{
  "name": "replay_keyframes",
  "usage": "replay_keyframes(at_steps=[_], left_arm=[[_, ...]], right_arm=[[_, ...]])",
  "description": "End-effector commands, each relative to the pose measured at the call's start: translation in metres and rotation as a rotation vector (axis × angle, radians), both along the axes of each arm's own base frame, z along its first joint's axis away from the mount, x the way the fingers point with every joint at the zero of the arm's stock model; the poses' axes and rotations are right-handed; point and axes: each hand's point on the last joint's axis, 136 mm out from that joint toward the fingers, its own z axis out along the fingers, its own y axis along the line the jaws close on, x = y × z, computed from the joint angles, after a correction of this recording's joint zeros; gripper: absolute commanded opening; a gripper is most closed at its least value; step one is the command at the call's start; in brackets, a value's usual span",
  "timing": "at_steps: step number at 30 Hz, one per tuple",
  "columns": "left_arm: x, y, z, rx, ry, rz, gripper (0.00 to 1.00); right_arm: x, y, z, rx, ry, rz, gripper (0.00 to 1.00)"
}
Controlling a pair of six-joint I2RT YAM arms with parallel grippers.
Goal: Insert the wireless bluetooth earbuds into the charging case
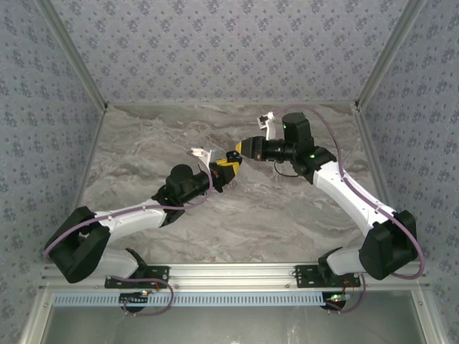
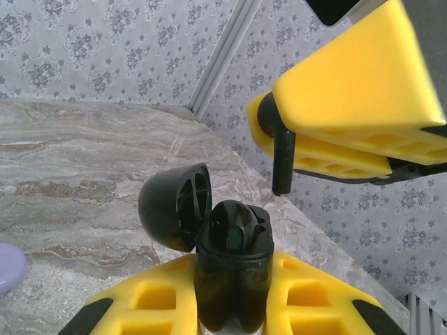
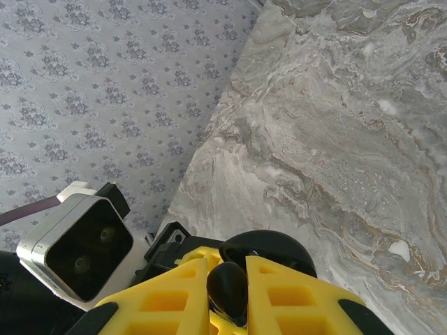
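From above, the left gripper [image 1: 221, 174] and right gripper [image 1: 235, 153] nearly meet over the middle of the marble table [image 1: 143, 143], well away from its edges, with patterned walls [image 1: 215, 43] all round. In the left wrist view, the left jaws clamp the open charging case [image 2: 234, 279], with a seated earbud [image 2: 234, 227] inside. The right jaws pinch the free earbud [image 2: 282, 157] by its bulb, stem free, near the case. It looks light, glossy and slippery, so the bulb is the safe hold. The right wrist view shows that pinch over smooth, hard marble.
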Motion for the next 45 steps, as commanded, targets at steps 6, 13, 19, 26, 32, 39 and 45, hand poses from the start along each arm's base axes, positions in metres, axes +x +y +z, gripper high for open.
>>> replay_keyframes(at_steps=[6, 13, 19, 26, 32, 39, 45], left_arm=[[-0.005, -0.007, 0.026, -0.057, -0.069, -0.033, 0.17], [-0.006, -0.006, 0.03, -0.072, -0.081, -0.035, 0.17], [-0.007, -0.005, 0.032, -0.079, -0.088, -0.033, 0.17], [-0.007, -0.004, 0.034, -0.09, -0.096, -0.03, 0.17], [-0.007, -0.001, 0.036, -0.103, -0.103, -0.016, 0.17], [-0.009, 0.002, 0.038, -0.109, -0.113, -0.013, 0.17], [-0.009, 0.003, 0.039, -0.116, -0.12, -0.011, 0.17]], right_arm=[[0.0, 0.007, 0.01, 0.015, -0.007, 0.018, 0.19], [0.0, 0.008, 0.007, 0.011, 0.0, 0.021, 0.19], [-0.001, 0.007, 0.006, 0.007, 0.0, 0.021, 0.19], [-0.002, 0.008, 0.005, 0.003, 0.006, 0.026, 0.19], [-0.004, 0.007, 0.002, -0.006, 0.012, 0.027, 0.19], [-0.006, 0.007, -0.001, -0.018, 0.016, 0.029, 0.2], [-0.007, 0.006, -0.001, -0.027, 0.014, 0.027, 0.22]])
